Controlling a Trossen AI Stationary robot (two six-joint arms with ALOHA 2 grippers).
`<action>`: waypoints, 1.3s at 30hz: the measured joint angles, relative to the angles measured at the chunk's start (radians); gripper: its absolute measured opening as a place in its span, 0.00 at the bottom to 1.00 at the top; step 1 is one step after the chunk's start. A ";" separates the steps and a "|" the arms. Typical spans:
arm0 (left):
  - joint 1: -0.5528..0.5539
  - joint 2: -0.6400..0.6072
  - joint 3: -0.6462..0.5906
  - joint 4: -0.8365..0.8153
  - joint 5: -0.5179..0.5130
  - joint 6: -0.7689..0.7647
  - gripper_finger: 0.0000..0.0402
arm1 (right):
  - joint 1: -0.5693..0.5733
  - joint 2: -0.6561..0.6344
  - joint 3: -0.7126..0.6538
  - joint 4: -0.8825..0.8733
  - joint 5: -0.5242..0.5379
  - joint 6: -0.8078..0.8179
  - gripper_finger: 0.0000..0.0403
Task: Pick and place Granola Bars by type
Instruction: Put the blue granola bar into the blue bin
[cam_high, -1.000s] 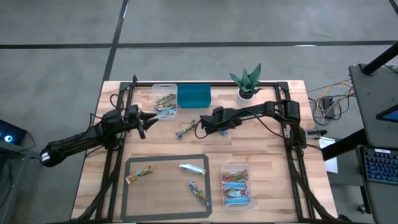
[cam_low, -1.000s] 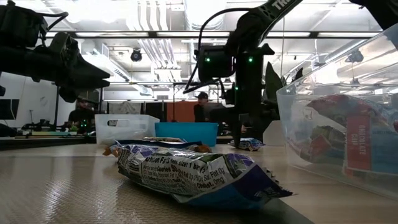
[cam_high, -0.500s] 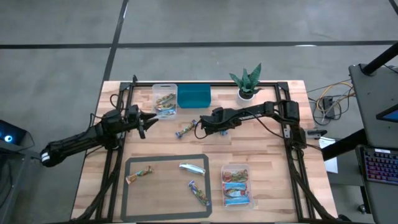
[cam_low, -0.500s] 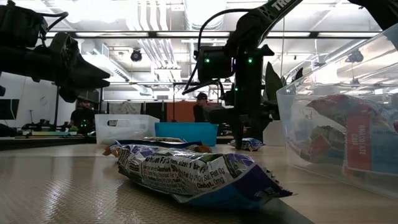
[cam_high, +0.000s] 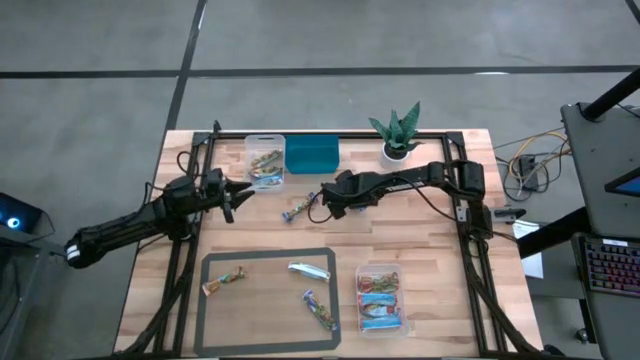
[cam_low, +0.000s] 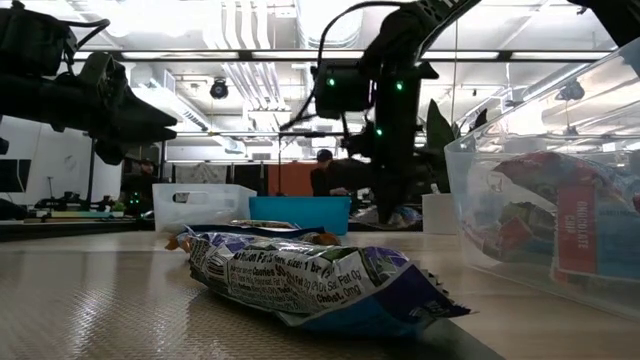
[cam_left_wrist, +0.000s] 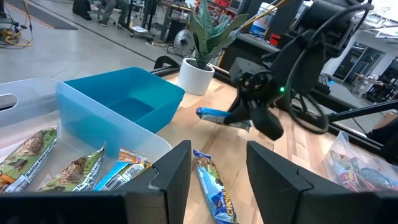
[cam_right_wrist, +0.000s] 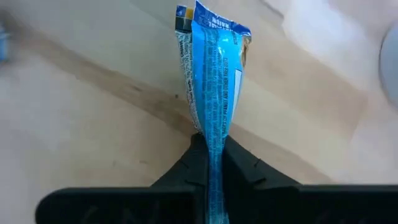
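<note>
Your right claw (cam_right_wrist: 210, 163) was pinched shut across the body of a bright blue bar (cam_right_wrist: 214, 74), the wrapper squeezed thin between the two fingers while the rest of the bar stuck out on both sides over the bare desk (cam_high: 400, 225). From above, that claw (cam_high: 322, 203) sat near the middle of the desk, just in front of the teal bin (cam_high: 312, 154), with a second blue bar (cam_high: 298, 208) lying loose just beside it. Your left claw (cam_high: 236, 192) waited near the clear tub (cam_high: 265, 160) at the back, fingers parted about halfway and holding nothing.

Three more bars lay inside the taped rectangle (cam_high: 270, 255) nearer the front, and another tub (cam_high: 381, 298) at the front right already held several.

The risk, as I judge it, was the hold itself: you had the body of a slick wrapper, so a quick swing could let the bar slide out or twist and drop short of its tub. The loose blue bar was close enough that a low sweep could knock it away. The back tub seemed to hold mixed wrappers, so check the type before releasing.
</note>
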 joint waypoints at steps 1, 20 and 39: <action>0.000 0.000 0.000 0.000 0.000 0.000 0.34 | 0.002 -0.003 0.010 -0.001 0.000 -0.037 0.04; 0.000 0.000 0.000 0.000 0.000 0.000 0.34 | -0.003 -0.009 0.421 -0.172 -0.009 -0.220 0.03; 0.000 0.000 0.000 0.000 0.000 0.000 0.34 | -0.200 -0.007 0.640 -0.270 -0.004 -0.014 0.03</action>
